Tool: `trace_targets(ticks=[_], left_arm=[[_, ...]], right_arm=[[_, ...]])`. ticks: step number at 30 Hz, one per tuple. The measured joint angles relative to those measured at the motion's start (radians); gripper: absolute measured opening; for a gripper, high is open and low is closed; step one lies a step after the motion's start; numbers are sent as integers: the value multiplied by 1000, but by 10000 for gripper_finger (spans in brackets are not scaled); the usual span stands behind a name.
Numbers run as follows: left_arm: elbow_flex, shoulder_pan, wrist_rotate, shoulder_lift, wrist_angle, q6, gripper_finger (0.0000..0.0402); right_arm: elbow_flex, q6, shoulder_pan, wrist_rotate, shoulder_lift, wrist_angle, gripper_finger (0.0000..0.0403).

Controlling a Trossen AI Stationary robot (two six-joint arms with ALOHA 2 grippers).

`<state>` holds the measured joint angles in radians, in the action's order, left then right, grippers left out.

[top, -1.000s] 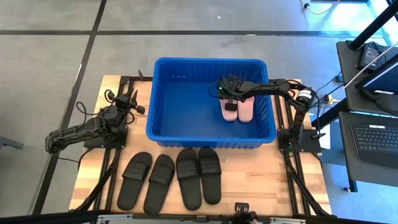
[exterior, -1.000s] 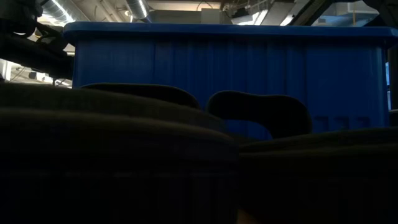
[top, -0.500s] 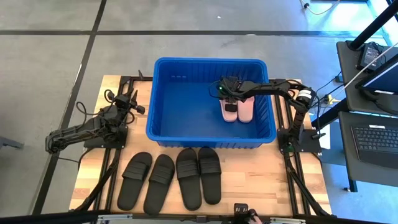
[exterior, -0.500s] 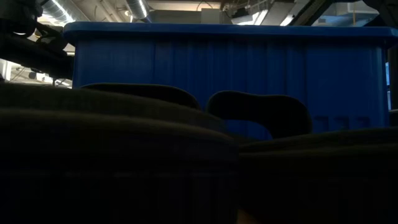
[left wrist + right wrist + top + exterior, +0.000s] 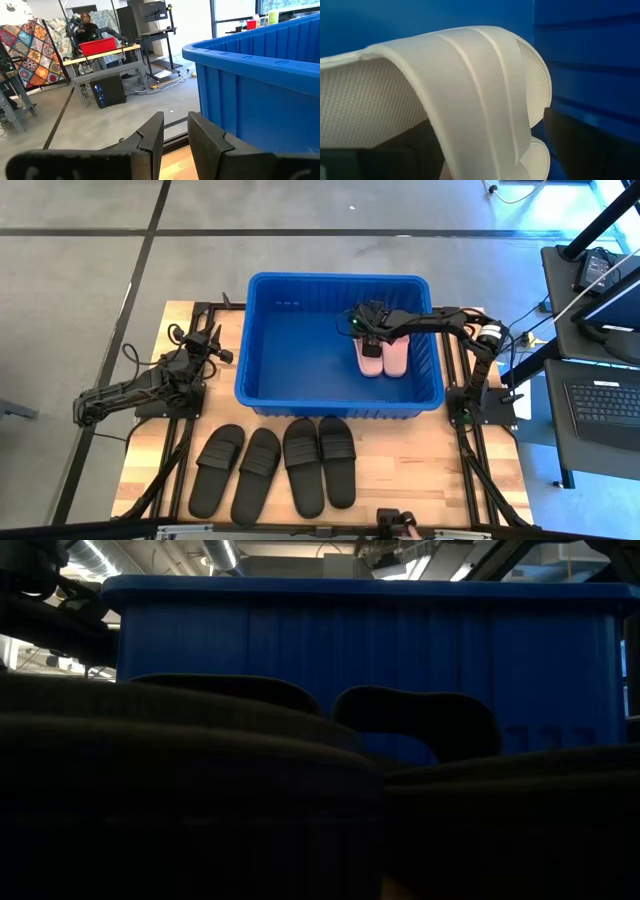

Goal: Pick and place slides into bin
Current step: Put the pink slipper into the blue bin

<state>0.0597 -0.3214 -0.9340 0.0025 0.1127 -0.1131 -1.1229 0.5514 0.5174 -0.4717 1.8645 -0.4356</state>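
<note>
The blue bin [image 5: 340, 278] stands at the table's far middle. Two pale slides [image 5: 393, 358] lie side by side on its floor, at its right end. My right gripper [image 5: 368, 332] is low inside the bin over the left pale slide [image 5: 371, 364], open. Its fingers stand on either side of that slide's ribbed strap [image 5: 470, 85]. Several black slides [image 5: 303, 465] lie flat in a row on the table in front of the bin. My left gripper [image 5: 222, 350] waits at the table's left beside the bin [image 5: 260, 75]. A narrow gap shows between its fingers [image 5: 175, 135], with nothing in it. My right gripper comes level from the table's right and straddles the left pale slide's strap [image 5: 510, 100]. One finger [image 5: 585, 145] is outside the strap, the other low on its other side. Whether either finger touches the strap I cannot tell. The slide rests on the bin's floor.
In the low view the black slides [image 5: 420, 725] block the lower part of the bin's near wall [image 5: 400, 640]. Bare wood lies left and right of the black row. A person [image 5: 87, 27] sits far off in the room, and a desk with a laptop [image 5: 600, 405] stands beyond the table's right.
</note>
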Motion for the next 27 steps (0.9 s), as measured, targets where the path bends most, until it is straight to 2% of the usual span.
trace_targets(ticks=[9,17,27], left_arm=[[0,0,0,0,0,-1,82],[0,0,0,0,0,-2,82],[0,0,0,0,0,-3,82]], right_arm=[[-3,4,-17,-6,0,-22,305],[-98,-25,-18,107,1,-227,291],[-202,-53,-18,113,2,-346,285]])
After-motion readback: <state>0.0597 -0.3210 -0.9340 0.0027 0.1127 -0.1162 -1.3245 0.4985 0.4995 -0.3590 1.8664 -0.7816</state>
